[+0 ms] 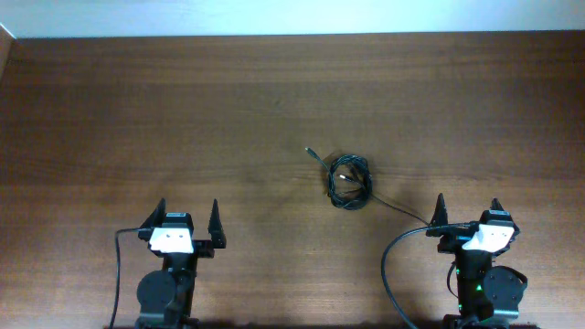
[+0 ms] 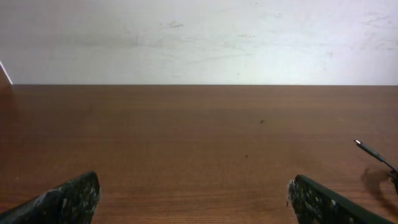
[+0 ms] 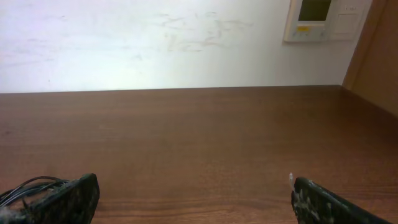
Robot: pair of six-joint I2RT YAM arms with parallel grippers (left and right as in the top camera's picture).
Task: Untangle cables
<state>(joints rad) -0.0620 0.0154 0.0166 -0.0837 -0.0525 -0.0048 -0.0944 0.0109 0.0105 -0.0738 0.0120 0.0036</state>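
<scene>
The only thing that might have carried writing was a pale wall panel (image 3: 323,18) with a small lit display, seen from the right wrist, and its characters were too small to read. Both arms sat at the near edge of the wooden table (image 1: 183,110), fingers pointing across the board toward the wall. The left gripper (image 1: 189,208) stood spread wide with nothing between its jaws. The right gripper (image 1: 468,203) was just as wide and likewise held nothing. The cables (image 1: 349,180) lay in a small knotted black coil on the table, ahead and to the left of the right gripper and well apart from the left one. One plug end (image 1: 311,151) stuck out of the coil on its far left side. A thin strand (image 1: 402,212) trailed from the coil toward the right gripper's left finger, and I could not tell whether it touched.
</scene>
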